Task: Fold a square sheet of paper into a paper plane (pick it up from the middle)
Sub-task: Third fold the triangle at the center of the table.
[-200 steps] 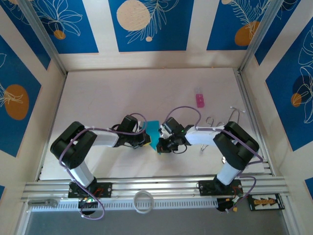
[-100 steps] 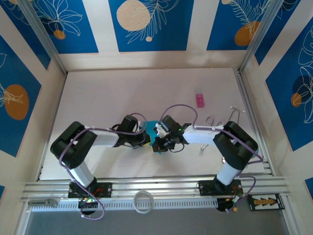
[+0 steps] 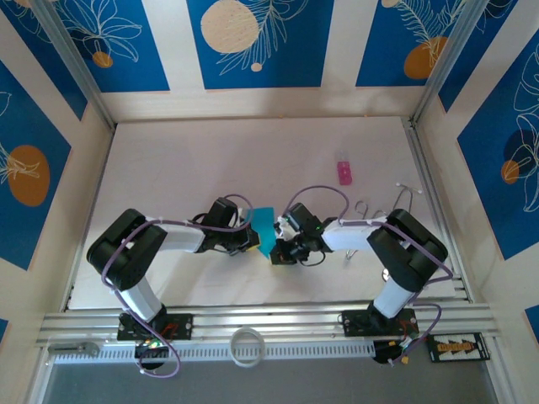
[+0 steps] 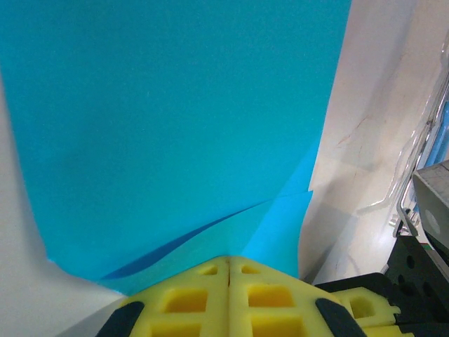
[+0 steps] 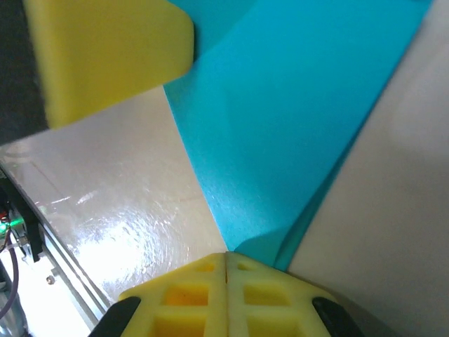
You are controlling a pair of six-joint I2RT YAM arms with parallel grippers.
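Top external view: the square sheet of paper [image 3: 265, 229], cyan-blue and creased with one layer lapping over another, lies on the table [image 3: 185, 160] at its near middle, between the two wrists. The left gripper [image 3: 252, 239] is clamped on its left edge and the right gripper [image 3: 278, 249] pinches its lower right edge; in each wrist view the yellow pads meet flat on the paper with no gap. The two grippers sit just beside each other, and the left one's yellow finger crosses the upper corner of the right wrist view. A small pink object [image 3: 344, 172] lies well apart toward the far right, and a white ring [image 3: 246, 346] rests by the aluminium rail [image 3: 278, 324] between the bases. The tabletop is pale and glossy. Cream walls carry dark blue leaf-patterned panels [image 3: 261, 38].
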